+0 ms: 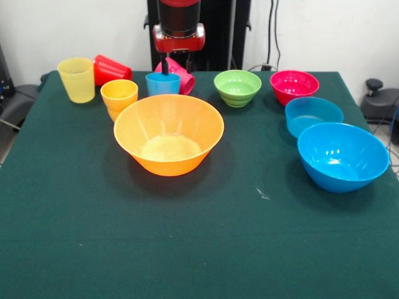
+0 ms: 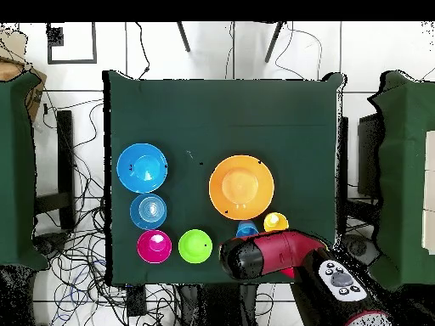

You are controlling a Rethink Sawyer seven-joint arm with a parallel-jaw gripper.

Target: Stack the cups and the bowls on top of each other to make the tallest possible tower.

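My gripper [image 1: 176, 67] hangs at the table's far edge, over the light blue cup [image 1: 163, 84]. It looks open: one dark finger [image 1: 165, 66] dips at the cup's rim, the other is over the pink cup [image 1: 184, 77], which lies on its side behind. The red cup [image 1: 112, 69] lies tipped at the far left. The yellow cup [image 1: 76, 79] and the orange cup [image 1: 118, 95] stand upright. The large orange bowl [image 1: 168, 132] sits in front of them. Green [image 1: 237, 87], magenta [image 1: 293, 85], small blue [image 1: 313, 116] and large blue [image 1: 342, 156] bowls stand separately on the right. Nothing is stacked.
The green table [image 1: 93, 237] has open cloth along the side away from the robot. In the overhead view the arm's red head [image 2: 263, 255] covers the gripper and the pink, red and yellow cups. The light blue cup [image 2: 246, 228] and the orange cup [image 2: 275, 222] show beside it.
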